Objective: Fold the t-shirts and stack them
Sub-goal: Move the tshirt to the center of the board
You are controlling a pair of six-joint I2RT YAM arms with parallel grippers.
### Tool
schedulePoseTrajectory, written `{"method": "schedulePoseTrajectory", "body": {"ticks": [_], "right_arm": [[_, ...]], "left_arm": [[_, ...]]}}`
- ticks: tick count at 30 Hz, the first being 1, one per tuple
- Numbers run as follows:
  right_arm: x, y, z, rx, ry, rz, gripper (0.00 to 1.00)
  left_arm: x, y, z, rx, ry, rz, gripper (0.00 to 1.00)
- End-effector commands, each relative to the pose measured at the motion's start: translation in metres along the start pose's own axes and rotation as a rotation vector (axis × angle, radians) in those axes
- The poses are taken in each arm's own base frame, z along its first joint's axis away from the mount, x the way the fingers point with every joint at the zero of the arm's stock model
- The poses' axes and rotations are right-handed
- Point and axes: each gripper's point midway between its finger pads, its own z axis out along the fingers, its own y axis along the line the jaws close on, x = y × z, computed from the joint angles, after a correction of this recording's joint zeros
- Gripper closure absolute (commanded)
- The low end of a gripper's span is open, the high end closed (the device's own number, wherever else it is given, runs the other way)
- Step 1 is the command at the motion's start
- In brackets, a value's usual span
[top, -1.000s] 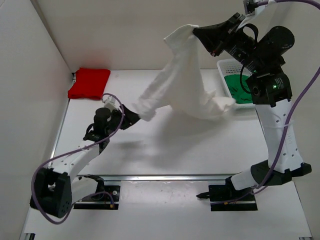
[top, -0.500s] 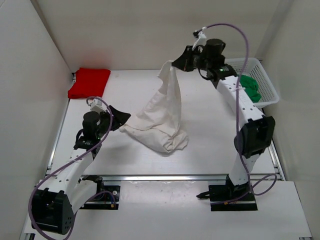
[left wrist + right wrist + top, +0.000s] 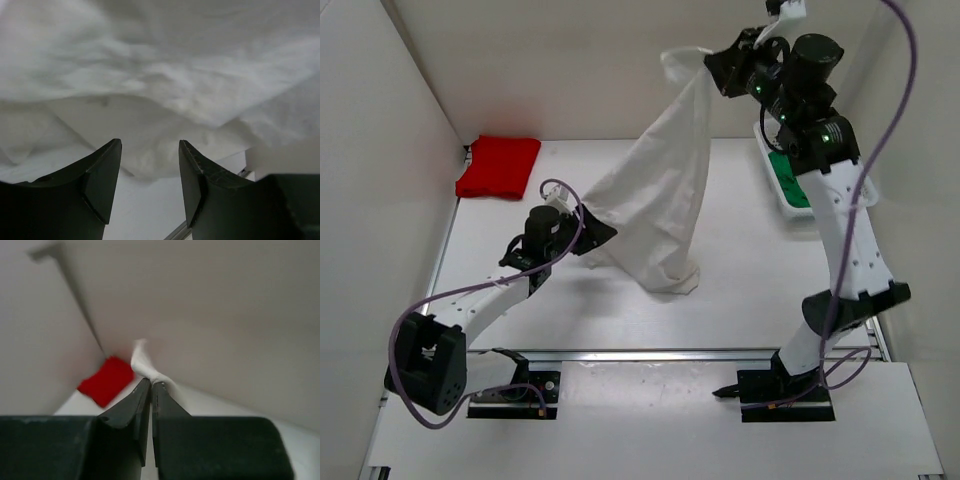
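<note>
The white t-shirt [image 3: 660, 200] hangs from my right gripper [image 3: 712, 68], which is raised high at the back and shut on its top edge [image 3: 142, 360]. The shirt's lower end rests bunched on the table. My left gripper [image 3: 592, 235] is low at the shirt's left edge, jaws open, the cloth [image 3: 165, 100] just ahead of the fingertips and nothing between them. The red t-shirt [image 3: 498, 166] lies folded at the back left corner, also seen in the right wrist view [image 3: 106, 380]. The green t-shirt [image 3: 790, 180] lies in the basket.
A white mesh basket [image 3: 768, 140] stands at the right back, partly hidden by my right arm. White walls enclose the table at the left, the back and the right. A metal rail [image 3: 650, 354] runs along the near edge.
My right gripper has lowered the white t-shirt, then lifted it partway back up and to the right. My left gripper is still at the shirt's lower left edge.
</note>
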Motion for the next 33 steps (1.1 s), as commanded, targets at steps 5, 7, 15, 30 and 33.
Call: {"method": "schedulePoseTrajectory", "body": {"ticks": [5, 7, 15, 30, 33], "right_arm": [[-0.106, 0.152, -0.067, -0.099, -0.352, -0.249, 1.00], [-0.089, 0.153, -0.046, -0.164, -0.300, -0.216, 1.00], [0.074, 0.180, 0.061, -0.293, 0.067, -0.124, 1.00], [0.236, 0.106, 0.038, -0.212, 0.332, 0.153, 0.56], [0.238, 0.047, 0.000, -0.114, 0.309, 0.262, 0.67]], "left_arm": [[-0.067, -0.038, -0.037, 0.141, -0.172, -0.008, 0.40], [-0.069, -0.027, -0.047, 0.121, -0.195, -0.020, 0.40], [-0.076, 0.013, -0.076, 0.041, -0.277, -0.058, 0.39], [-0.063, 0.076, -0.064, -0.131, -0.266, -0.115, 0.33], [-0.031, 0.064, -0.040, -0.127, -0.142, -0.064, 0.35]]}}
